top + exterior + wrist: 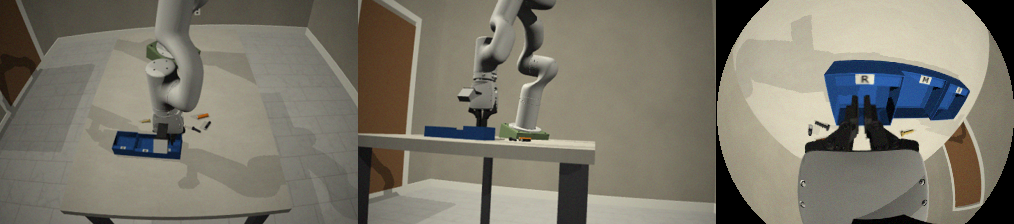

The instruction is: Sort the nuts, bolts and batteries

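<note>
Top: slim orange battery [203, 116] [525, 139], dark bolt [196, 129] [821, 125] and yellowish bolt [145, 121] [907, 132] lie on the matte bench [230, 184] [525, 150] [781, 115], outside the blue bins [146, 155] [478, 133] [866, 67].

Exterior: straight wall hides the claw's [172, 142] [482, 126] [861, 98] tips.

Wrist: claw partly open over R, nothing visibly grasped; walls stand either side.

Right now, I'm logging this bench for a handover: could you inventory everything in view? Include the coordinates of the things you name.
Bin row [132, 154] [478, 133] [888, 67]: one, blue, three compartments, on table
Bolt [196, 129] [822, 125]: one, black, beside black battery
Gold bolt [145, 121] [907, 132]: one, near bins
Orange battery [203, 116]: one, beyond black battery
Black battery [207, 125] [810, 130]: one
Table [226, 87] [532, 149] [781, 110]: one, beige, centre
Door [14, 42] [382, 87] [968, 170]: one, brown, by wall
Arm [174, 28] [502, 43]: one, light grey, green base [150, 52] [508, 132]
Gripper [173, 140] [482, 124] [861, 103]: one, black fingers, at R
Arm may hide more.
</note>
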Robot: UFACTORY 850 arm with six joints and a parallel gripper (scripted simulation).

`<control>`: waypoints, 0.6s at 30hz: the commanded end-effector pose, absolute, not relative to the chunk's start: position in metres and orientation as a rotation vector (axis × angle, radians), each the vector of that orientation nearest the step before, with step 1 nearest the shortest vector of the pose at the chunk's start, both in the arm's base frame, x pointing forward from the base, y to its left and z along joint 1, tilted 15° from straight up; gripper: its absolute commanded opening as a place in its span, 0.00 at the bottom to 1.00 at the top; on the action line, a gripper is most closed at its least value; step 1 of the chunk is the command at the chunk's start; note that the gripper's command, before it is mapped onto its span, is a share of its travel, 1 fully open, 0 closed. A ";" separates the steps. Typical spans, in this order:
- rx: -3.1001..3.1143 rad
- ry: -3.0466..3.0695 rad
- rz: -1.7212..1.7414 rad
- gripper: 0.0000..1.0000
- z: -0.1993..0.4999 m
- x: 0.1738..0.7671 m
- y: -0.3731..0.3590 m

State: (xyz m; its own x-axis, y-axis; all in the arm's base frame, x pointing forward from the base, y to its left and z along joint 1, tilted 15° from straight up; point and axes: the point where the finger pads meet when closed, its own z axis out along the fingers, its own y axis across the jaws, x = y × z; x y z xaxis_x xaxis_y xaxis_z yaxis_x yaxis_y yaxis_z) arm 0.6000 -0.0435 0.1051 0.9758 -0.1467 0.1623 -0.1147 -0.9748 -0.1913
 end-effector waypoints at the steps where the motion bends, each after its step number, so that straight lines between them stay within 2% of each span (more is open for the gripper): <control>1: -2.940 0.196 -0.266 0.07 0.095 0.603 -0.042; 18: -2.940 0.196 -0.266 0.07 0.086 0.605 -0.040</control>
